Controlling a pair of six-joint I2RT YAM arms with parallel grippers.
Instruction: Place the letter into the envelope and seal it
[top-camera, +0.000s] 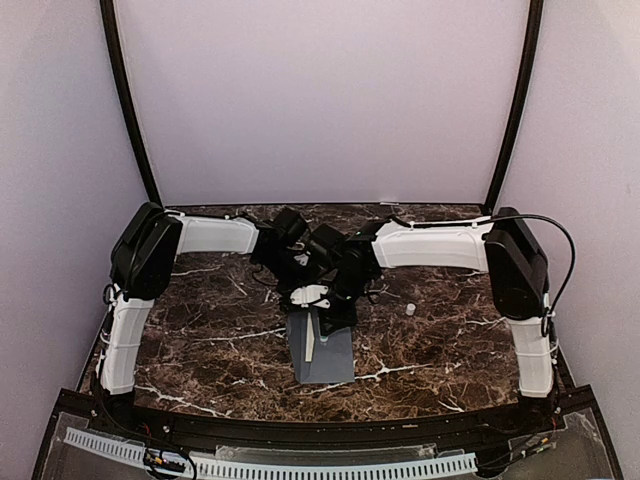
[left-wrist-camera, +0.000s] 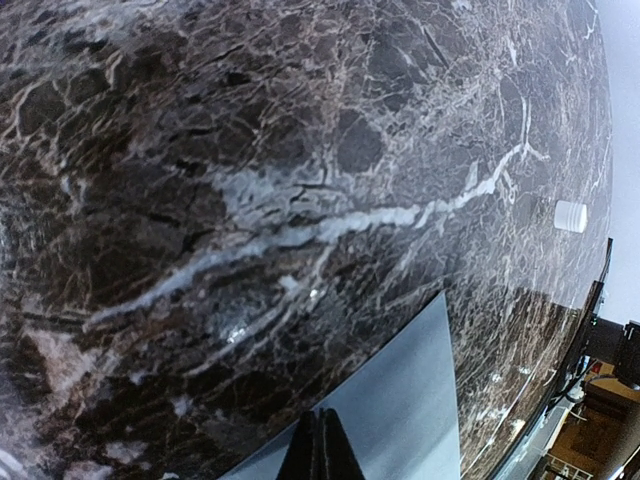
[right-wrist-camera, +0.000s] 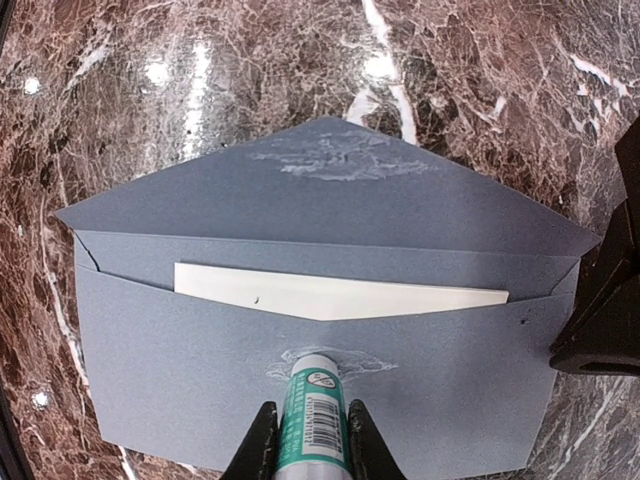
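Inside grey-blue envelope (right-wrist-camera: 200, 370): cream letter (right-wrist-camera: 330, 295); right tool (right-wrist-camera: 310, 420) grips glue stick (right-wrist-camera: 312, 395), left tool (left-wrist-camera: 318, 445) clenched.

The top camera looks down from above and behind on the whole dark marble tabletop (top-camera: 220, 340). Both wrist cameras sit close over the flat grey-blue paper envelope (right-wrist-camera: 160, 370), shared by all views.

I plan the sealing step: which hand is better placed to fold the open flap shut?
Probably the left hand: shut and empty at the envelope edge. The right hand grips a glue stick pressed on the envelope.
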